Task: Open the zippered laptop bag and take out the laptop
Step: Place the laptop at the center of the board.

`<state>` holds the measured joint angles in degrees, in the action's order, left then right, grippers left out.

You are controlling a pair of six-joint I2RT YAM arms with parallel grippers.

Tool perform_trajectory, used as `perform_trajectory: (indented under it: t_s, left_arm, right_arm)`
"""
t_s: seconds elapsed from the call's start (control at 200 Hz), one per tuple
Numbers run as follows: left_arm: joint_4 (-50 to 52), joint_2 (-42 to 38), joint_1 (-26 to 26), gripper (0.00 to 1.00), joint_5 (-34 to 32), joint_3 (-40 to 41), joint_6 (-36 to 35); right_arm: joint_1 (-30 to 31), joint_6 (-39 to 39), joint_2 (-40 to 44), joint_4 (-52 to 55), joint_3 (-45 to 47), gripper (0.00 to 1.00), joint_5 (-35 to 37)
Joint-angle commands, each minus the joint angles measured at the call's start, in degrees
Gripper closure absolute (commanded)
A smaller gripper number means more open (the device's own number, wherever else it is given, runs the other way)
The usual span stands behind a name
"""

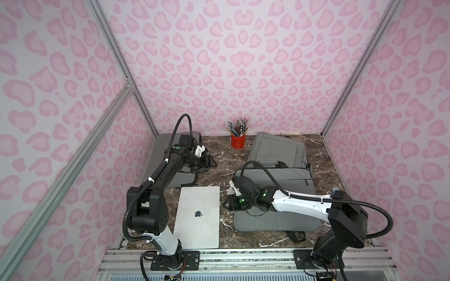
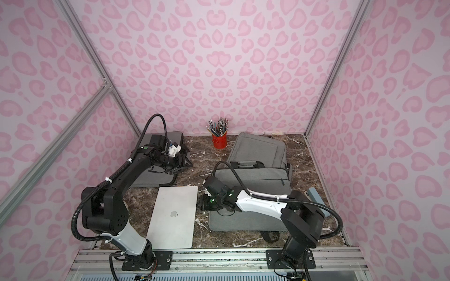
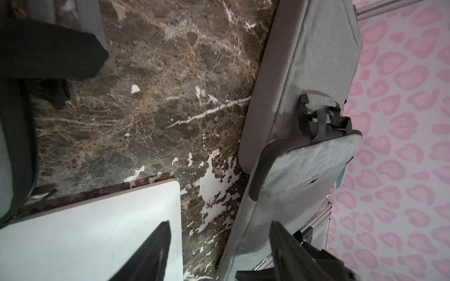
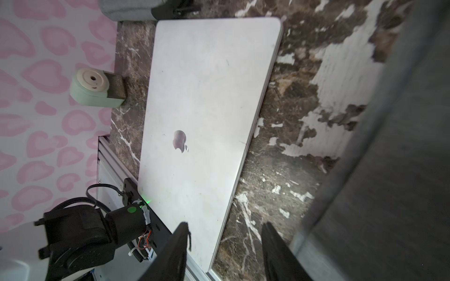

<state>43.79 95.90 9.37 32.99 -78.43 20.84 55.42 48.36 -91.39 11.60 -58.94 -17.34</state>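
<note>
I am holding my right jaws open and empty just right of the laptop (image 1: pixel 198 215), lying free on the desk (image 1: pixel 225 167) lengthwise up a top view; my left jaws, also open, are hovering farther off, upper left

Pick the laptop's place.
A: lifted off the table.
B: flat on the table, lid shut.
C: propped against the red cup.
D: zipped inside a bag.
B: the laptop lies shut and flat on the table, logo up.
</note>
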Motion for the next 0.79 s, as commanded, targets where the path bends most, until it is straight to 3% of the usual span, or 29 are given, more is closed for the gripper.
perform_trajectory:
  t_s: [0.0,0.29,0.5,0.79]
  left_arm:
    - [-4.3,-1.9,1.7,0.32,1.5,2.6,-0.9]
    - [-19.3,-7.0,9.1,0.32,2.3,15.0,3.8]
    - [-29.8,-7.9,14.2,0.31,2.3,20.6,7.0]
    - [-34.9,-2.6,18.6,0.36,2.5,21.1,8.5]
  right_arm:
    - [-3.2,-6.2,4.9,4.9,2.1,0.48,6.4]
    - [-18.7,-16.7,17.8,12.2,4.1,0.44,11.7]
    - [-33.6,-22.6,25.6,10.9,7.8,0.3,11.8]
    - [-49.6,-29.1,28.9,8.6,11.7,0.23,13.5]
